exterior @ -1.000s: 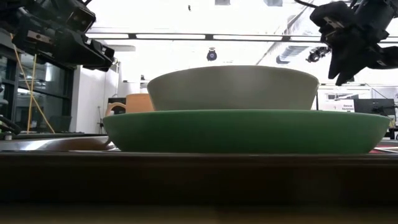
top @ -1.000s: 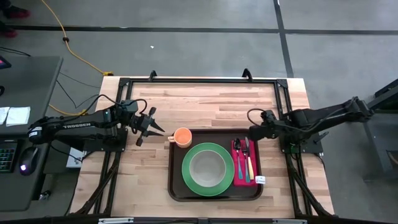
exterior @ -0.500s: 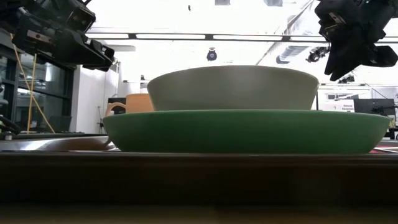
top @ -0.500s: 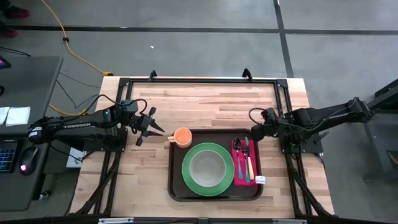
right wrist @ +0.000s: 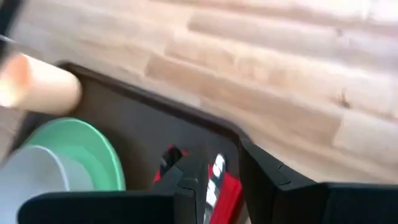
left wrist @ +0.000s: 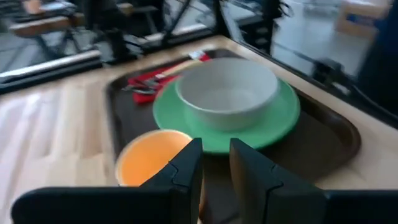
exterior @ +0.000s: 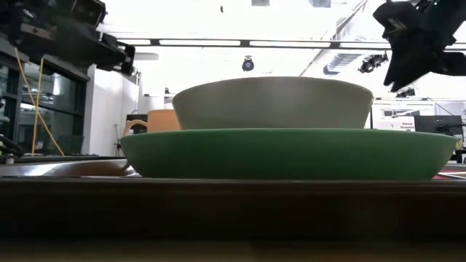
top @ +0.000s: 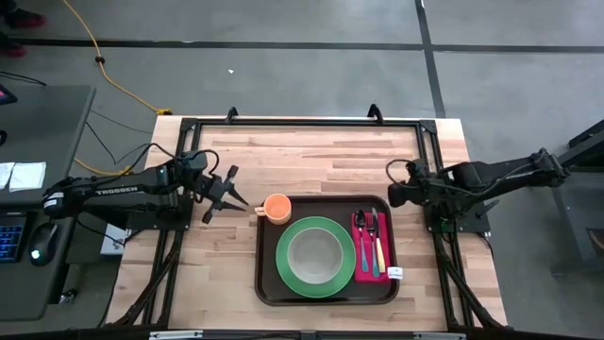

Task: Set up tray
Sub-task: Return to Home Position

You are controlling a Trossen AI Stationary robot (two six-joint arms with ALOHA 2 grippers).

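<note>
The grey bowl (exterior: 273,102) hides part of the orange cup (exterior: 162,120) in the low view. The white tag (top: 394,272) on the tray (top: 269,288) is too small to read.

This is looking like a robotics lab in an open industrial hall, not a home. The butcher-block table (top: 311,156) is sitting inside a black metal frame (top: 302,121) carrying a dark robot arm (top: 123,187) on each side (one lettered TROSSEN). It is all standing on bare grey concrete floor (top: 283,76), where black tape lines (top: 429,52) are marking off bays and a yellow cable (top: 106,74) is trailing loose. A grey desk (top: 66,123) alongside is holding a keyboard (top: 11,236) and mouse (top: 40,246). Overhead, strip lights (exterior: 204,42) are glowing across a white ceiling, and a dark screen (exterior: 437,125) is showing far behind the tray (top: 269,293).
</note>
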